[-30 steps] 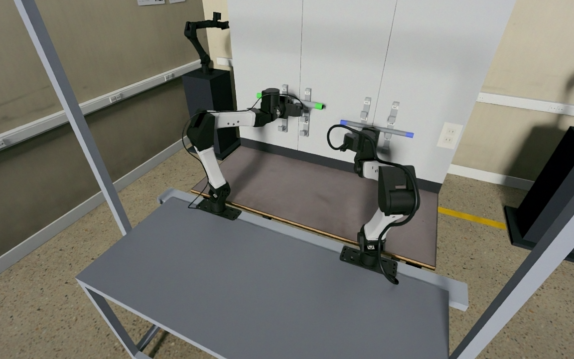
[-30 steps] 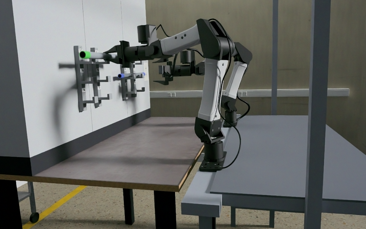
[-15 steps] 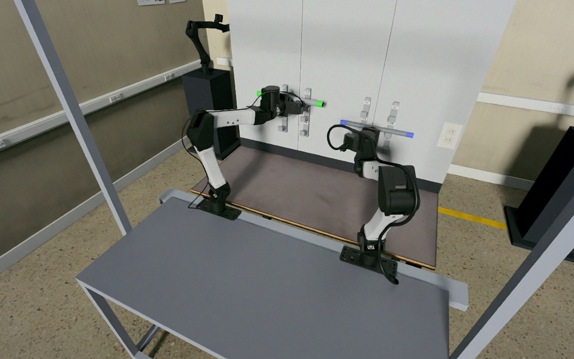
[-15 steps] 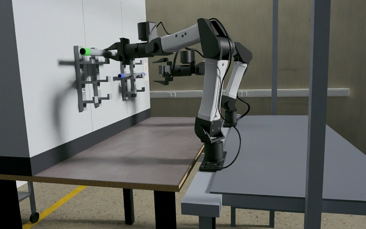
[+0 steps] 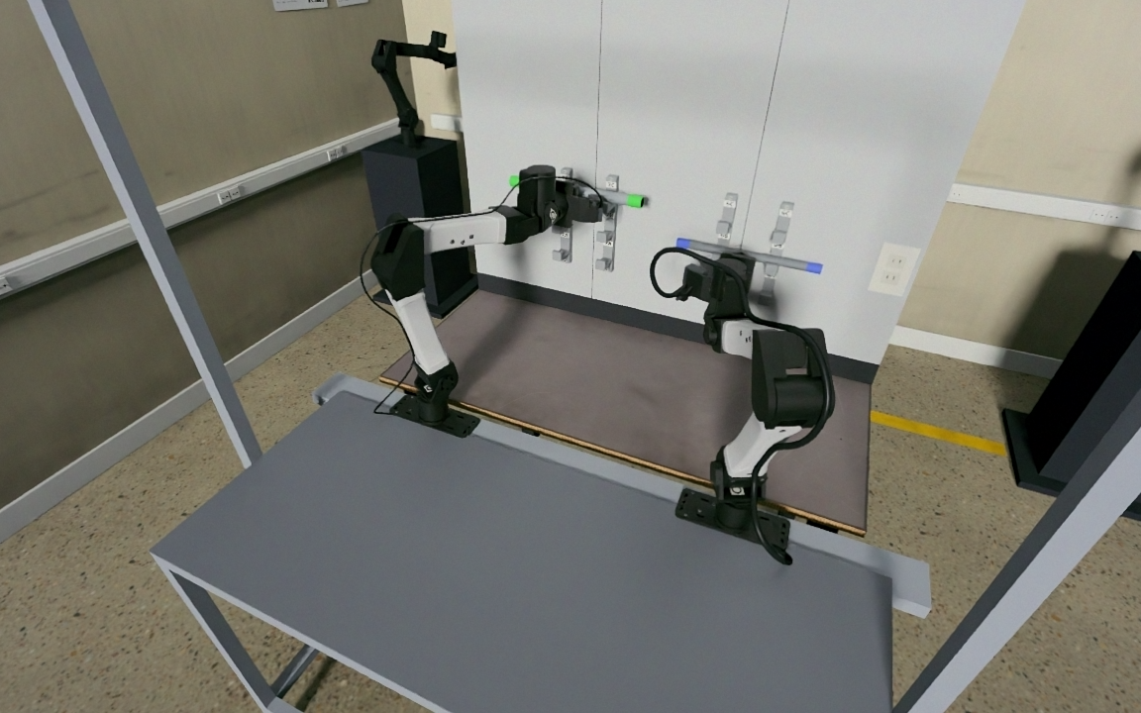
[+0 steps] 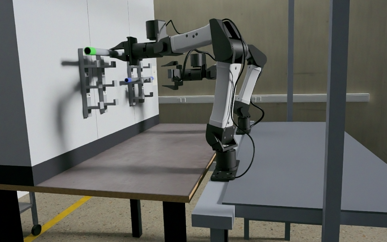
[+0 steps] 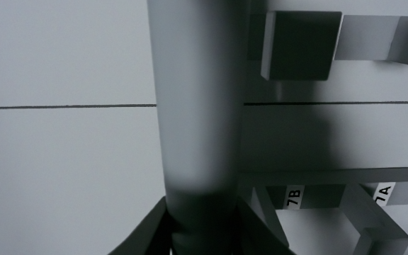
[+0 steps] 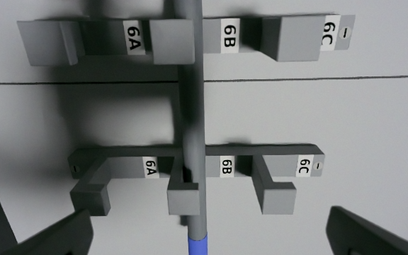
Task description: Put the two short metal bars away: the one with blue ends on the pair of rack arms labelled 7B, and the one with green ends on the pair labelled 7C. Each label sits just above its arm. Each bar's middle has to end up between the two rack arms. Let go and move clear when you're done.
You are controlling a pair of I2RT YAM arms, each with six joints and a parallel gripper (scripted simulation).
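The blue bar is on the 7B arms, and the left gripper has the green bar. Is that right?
Not quite: the right wrist view shows the blue bar on the 6B arms. The left gripper does have the green bar.

It looks like a robotics lab or workshop: speckled floor with a yellow line [image 5: 938,433] [image 6: 58,217], wall trunking [image 5: 286,172] [image 6: 201,99] fitted with sockets, and a white panel [image 5: 680,106] [image 6: 53,90] bearing labelled metal racks. Robot arms stand along one long edge of a grey desk [image 5: 503,567] [image 6: 294,168]; beyond the panel's near edge is a wheeled cart [image 6: 33,207].
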